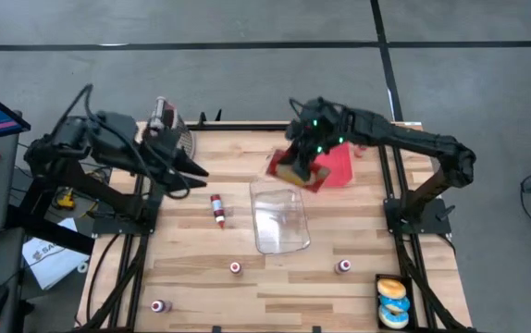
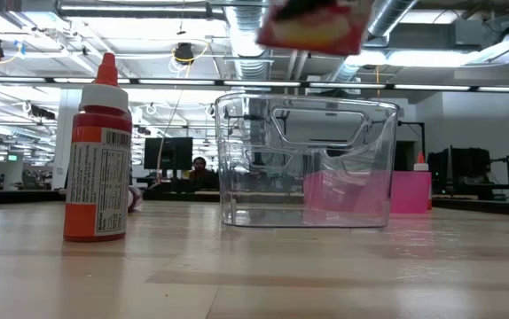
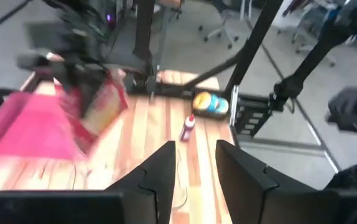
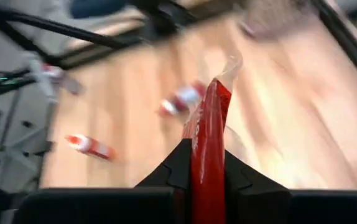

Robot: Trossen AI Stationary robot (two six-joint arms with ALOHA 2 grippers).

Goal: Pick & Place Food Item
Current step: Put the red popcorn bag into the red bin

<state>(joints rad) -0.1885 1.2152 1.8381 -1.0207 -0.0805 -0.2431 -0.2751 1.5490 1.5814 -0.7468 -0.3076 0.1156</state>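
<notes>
Right gripper [image 1: 295,172] is pinching a flat red food packet [image 1: 295,174] between closed fingers and holding it in the air just beyond the far rim of the clear plastic rectangular bin [image 1: 280,220]; the bin's long axis is running away from the packet toward the near table edge. Nothing is showing inside the bin. Left gripper [image 3: 194,163] is waiting part open and empty at the table's left, farther from the bin. A small red sauce bottle [image 1: 217,209] is lying between them.
</notes>
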